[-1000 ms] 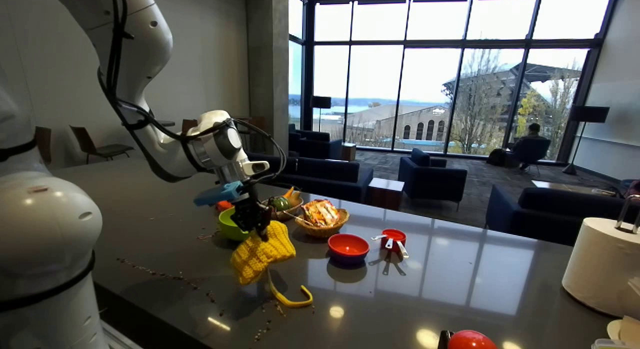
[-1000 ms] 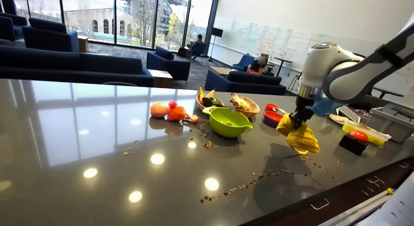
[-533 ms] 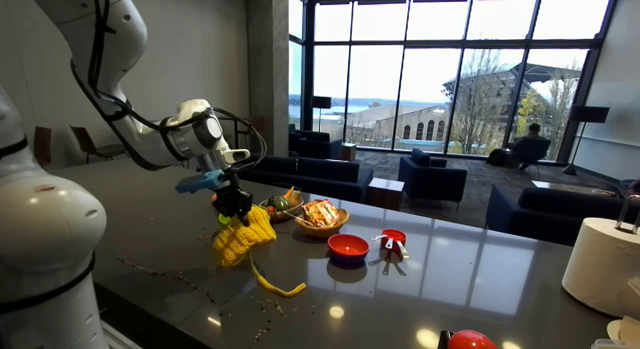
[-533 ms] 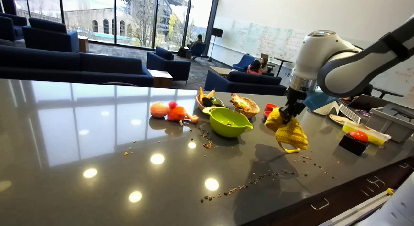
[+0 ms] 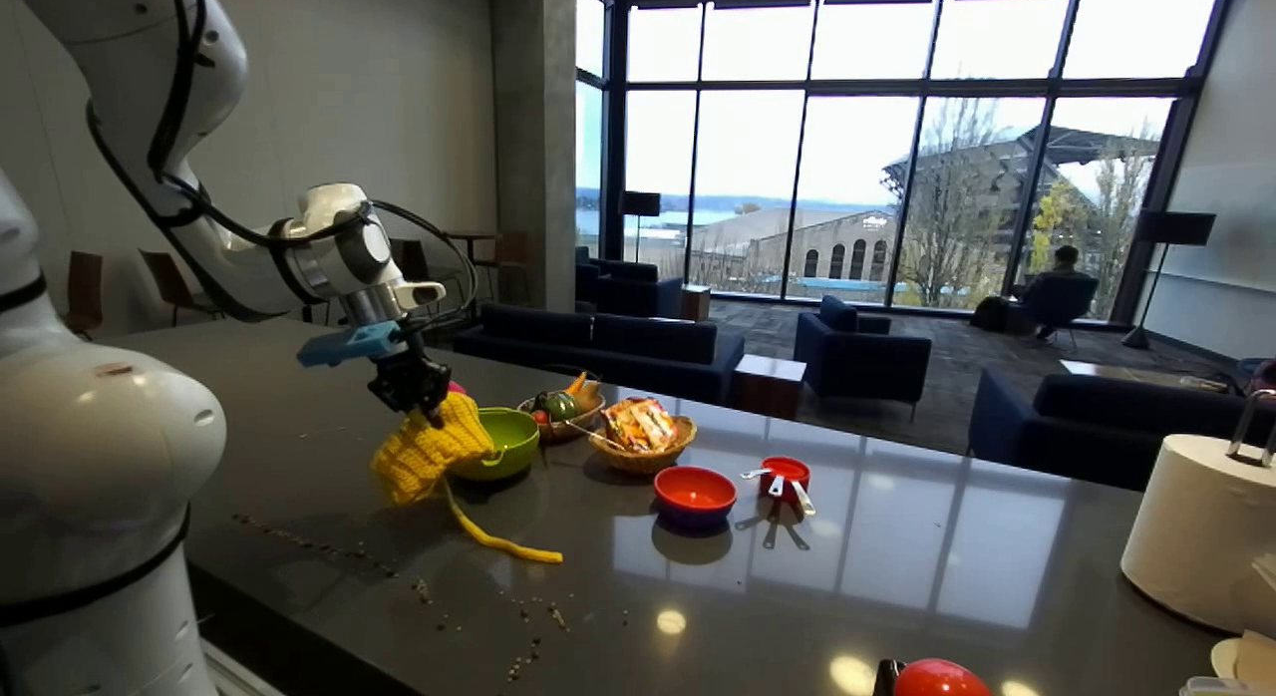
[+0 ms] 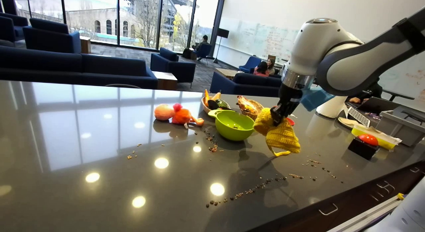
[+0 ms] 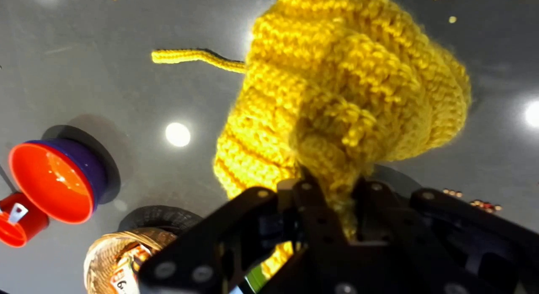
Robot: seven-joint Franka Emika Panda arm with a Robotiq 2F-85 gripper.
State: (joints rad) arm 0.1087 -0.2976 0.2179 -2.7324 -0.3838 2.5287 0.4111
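A yellow knitted item, like a small hat with a cord, hangs from my gripper above the grey counter. It also shows in an exterior view and fills the upper middle of the wrist view. My gripper is shut on a bunched fold of it; in the wrist view the fold runs between the dark fingers. Its cord dangles below. A green bowl with a spout stands beside the knitted item and is partly covered by it in an exterior view.
Baskets of toy vegetables and packets stand behind. A red bowl and red measuring cups stand nearby. Orange-pink toys, a red button, a paper towel roll and scattered seeds lie on the counter.
My gripper has carried the knitted item sideways and slightly upward, toward the green bowl's side. The hold is unchanged. The other objects have not moved.
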